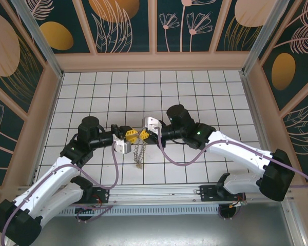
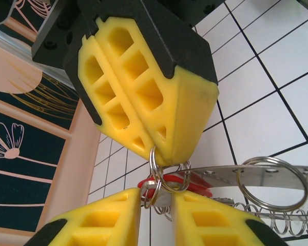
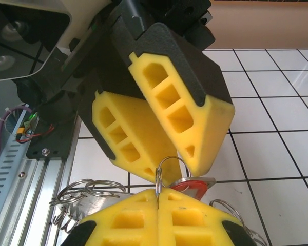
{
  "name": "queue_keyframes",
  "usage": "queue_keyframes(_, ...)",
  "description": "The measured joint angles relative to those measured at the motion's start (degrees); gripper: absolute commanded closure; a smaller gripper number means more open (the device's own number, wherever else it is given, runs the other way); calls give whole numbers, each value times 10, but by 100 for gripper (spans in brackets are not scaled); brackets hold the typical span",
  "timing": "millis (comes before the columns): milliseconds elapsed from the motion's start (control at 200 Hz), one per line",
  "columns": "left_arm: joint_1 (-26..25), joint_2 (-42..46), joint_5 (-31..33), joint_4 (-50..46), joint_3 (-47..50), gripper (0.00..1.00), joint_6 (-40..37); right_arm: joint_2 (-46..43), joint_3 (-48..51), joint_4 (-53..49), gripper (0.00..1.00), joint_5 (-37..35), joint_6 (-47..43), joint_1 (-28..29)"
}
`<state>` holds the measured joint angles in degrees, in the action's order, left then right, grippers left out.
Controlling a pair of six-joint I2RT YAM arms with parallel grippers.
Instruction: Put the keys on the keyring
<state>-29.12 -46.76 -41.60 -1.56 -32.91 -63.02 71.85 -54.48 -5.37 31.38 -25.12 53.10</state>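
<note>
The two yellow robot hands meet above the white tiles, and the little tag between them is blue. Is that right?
No. The little tag is red, not blue, as the right wrist view shows. The rest is right.

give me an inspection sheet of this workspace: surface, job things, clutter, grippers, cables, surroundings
surface: white tiled table top with black grid lines
job's things: tiny silver key with red plastic tag between the two grippers; flat grey metal keyring fringed with split rings beside it
clutter: nothing seen
grippers: right gripper shut on small silver split ring; left gripper has fingers narrowly apart, that ring in the gap, grip unclear
cables: purple cables loop along both arms, away from the fingers
surroundings: dark teal floral wall panels; aluminium rail at near edge
</note>
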Motion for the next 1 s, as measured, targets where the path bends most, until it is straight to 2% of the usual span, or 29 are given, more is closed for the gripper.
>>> queue_keyframes(160,-2,0,1,0,0,100,-7,0,0,3,100,0,4,0)
queue_keyframes(380,-2,13,19,7,6,100,-8,-1,11,33,100,-1,31,0)
queue_keyframes(571,-2,26,33,25,22,100,8,-5,48,108,100,-3,96,-1)
queue_keyframes(851,-2,25,52,55,28,100,69,-6,88,223,100,-5,200,-2)
queue_keyframes(996,-2,21,62,81,28,100,116,-8,101,280,100,-31,244,-2)
